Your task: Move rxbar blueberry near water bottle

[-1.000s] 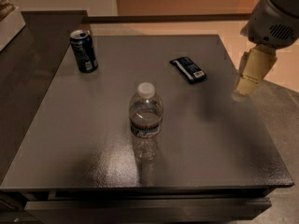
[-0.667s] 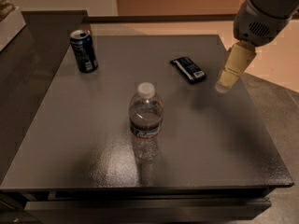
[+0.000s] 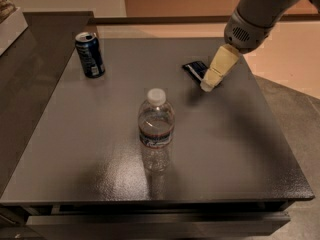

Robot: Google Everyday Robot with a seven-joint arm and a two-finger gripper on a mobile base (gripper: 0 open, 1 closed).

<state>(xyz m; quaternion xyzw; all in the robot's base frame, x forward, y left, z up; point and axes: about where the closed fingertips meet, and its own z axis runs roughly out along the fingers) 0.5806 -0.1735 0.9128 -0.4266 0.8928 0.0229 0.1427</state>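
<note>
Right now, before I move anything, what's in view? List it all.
bar: one, dark navy, far right part of the table, partly hidden behind the gripper
bottle: one, clear with a white cap and a dark label band, upright near the table's middle
can: one, dark blue, upright at the table's far left
table: one, dark grey, fills most of the view
box: one, white, off the table at the upper left edge, cut off by the frame
arm: one, grey, coming in from the upper right
gripper: one, cream, pointing down at the bar's right end; contact cannot be told
</note>
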